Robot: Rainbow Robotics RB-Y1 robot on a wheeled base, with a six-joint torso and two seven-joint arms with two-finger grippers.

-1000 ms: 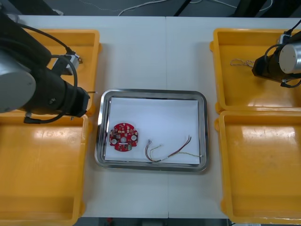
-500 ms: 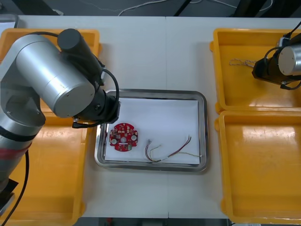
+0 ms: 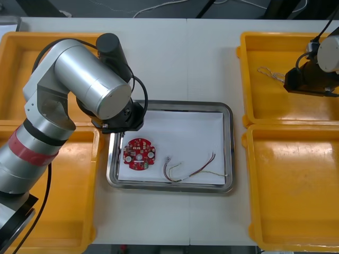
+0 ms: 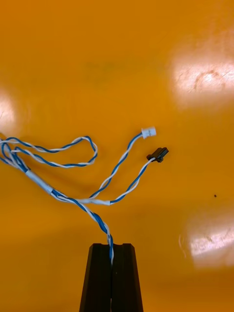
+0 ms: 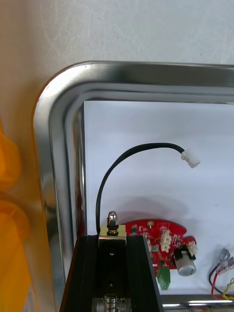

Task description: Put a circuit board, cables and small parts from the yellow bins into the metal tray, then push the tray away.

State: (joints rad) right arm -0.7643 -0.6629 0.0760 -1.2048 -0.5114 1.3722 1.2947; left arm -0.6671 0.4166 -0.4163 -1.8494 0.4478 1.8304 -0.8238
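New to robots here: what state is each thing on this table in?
Shiny metal tray, white inside: on the table, not yet pushed.
Left gripper: shut on a small metal part trailing a black cable, over the tray's corner.
Right gripper: shut on the twisted blue and white cable in a yellow bin.
Round red circuit board: lying flat in the tray.
Red and yellow cable: loose beside the board.

A: Where's the tray (image 3: 172, 103)?
B: Centre of the frame, two bins (image 3: 13, 74) stacked at each side.
A: And inside it?
B: The board (image 3: 139, 155) sits lower left, wires (image 3: 190, 170) just right of it. Another cable (image 3: 267, 71) is in the upper right bin (image 3: 265, 100).
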